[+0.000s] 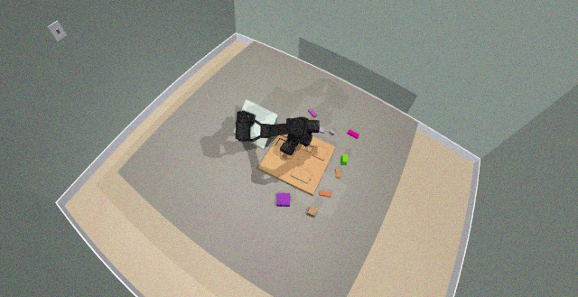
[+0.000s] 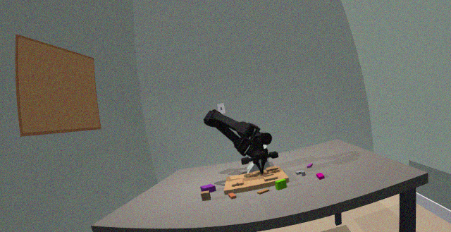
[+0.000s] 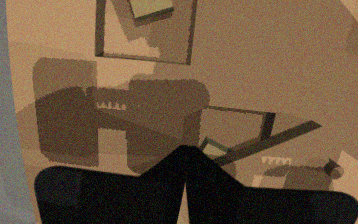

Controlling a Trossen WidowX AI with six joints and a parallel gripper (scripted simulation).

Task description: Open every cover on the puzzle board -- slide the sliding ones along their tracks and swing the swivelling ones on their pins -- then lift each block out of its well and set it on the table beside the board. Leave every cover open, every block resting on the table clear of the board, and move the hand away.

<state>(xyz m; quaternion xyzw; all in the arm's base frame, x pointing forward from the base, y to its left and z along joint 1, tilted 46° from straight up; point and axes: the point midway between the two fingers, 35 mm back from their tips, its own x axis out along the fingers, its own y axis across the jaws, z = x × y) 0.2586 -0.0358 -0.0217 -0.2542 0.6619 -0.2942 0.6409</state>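
I count one puzzle board on the bench, with one purple block and one green block beside it. My pincer is closed narrow on nothing, low over the board. Only the wrist view shows two pale yellow-green pieces in square-cornered recesses. The arm blocks part of the board from above.
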